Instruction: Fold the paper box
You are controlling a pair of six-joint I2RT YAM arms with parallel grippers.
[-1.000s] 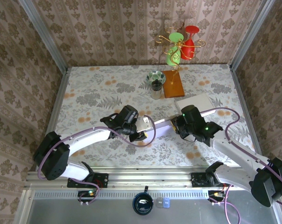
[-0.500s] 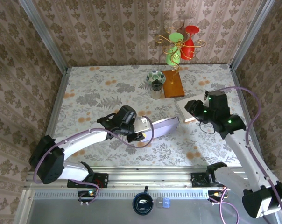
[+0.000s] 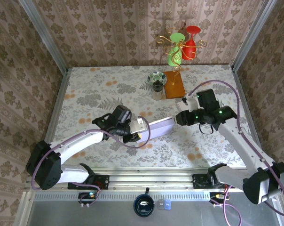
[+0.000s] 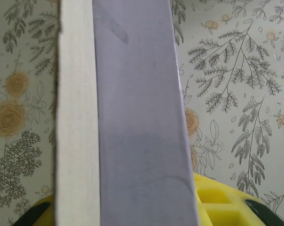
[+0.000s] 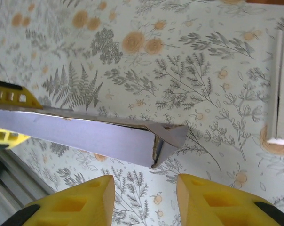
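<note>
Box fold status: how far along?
Done: paper box looks formed into a long flat sleeve. In hand: left gripper clamps one end; right gripper faces the other end, fingers open and empty. Left: end flap sticks out, untucked.

- This is a robot test cell in a lab, dressed to look like a home.
- The walls [image 3: 109, 33] are flat panels with patterned wallpaper, held between bare aluminium posts [image 3: 43, 35].
- The left arm [image 3: 81, 141] and the right arm [image 3: 240, 141], with purple cables, are bolted to a metal rail [image 3: 151, 181] at the near edge of the table [image 3: 85, 84], which has a floral cover.
- A gold wire stand [image 3: 182, 47] with a red and a green glass stands at the far side as decoration.
</note>
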